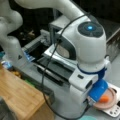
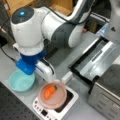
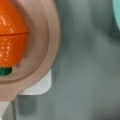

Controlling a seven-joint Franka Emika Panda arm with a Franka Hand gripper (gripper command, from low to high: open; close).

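Carrot (image 2: 49,92) lies in the pink bowl (image 2: 61,99), which I see resting on a white scale (image 2: 71,101) on the grey tabletop (image 2: 62,56). My gripper (image 2: 38,72) hangs just beside the bowl's rim; how wide its jaws stand I cannot tell. A teal bowl (image 2: 21,81) sits near the pink bowl.

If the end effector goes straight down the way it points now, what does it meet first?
Probably the bare grey table, just beside the pink bowl holding the toy carrot; depth is unclear.
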